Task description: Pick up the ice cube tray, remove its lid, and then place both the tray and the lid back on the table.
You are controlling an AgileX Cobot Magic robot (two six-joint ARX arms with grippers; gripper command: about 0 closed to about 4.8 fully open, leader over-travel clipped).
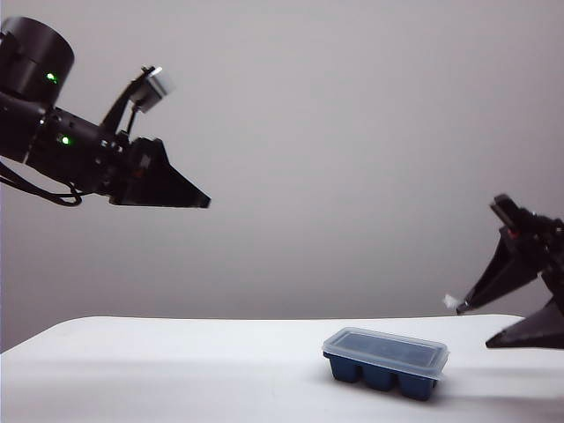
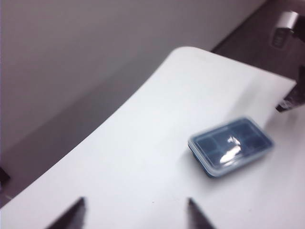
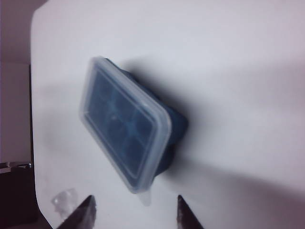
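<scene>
Right now your tray (image 1: 384, 374) sits on the table (image 1: 176, 370), toward the right side in the exterior view, with the lid (image 1: 386, 348) pressed down on top of it. Nothing has been lifted yet, and neither arm touches it.

Your left gripper (image 1: 181, 196) hangs high in the air on the left, well apart from the tray and well above the table. In its wrist view two dark fingertips (image 2: 76, 212) stand clearly apart with bare table between them, so the jaws are open and empty. I judge it is placed there to look down on the tray before coming in.

Your right gripper (image 1: 502, 322) is low at the right edge, near the tray but not touching. Its two fingertips (image 3: 86, 210) show spread apart in the wrist view, holding nothing, with the tray lying just ahead of them. That reads as a line-up for a grasp on one end.

The tray is small, dark navy, rectangular, with square compartments showing through the lid. The lid is clear and frosted, with rounded corners, a raised rim, and a small tab (image 3: 146, 196) sticking out at one end. It overhangs the tray slightly all round.
</scene>
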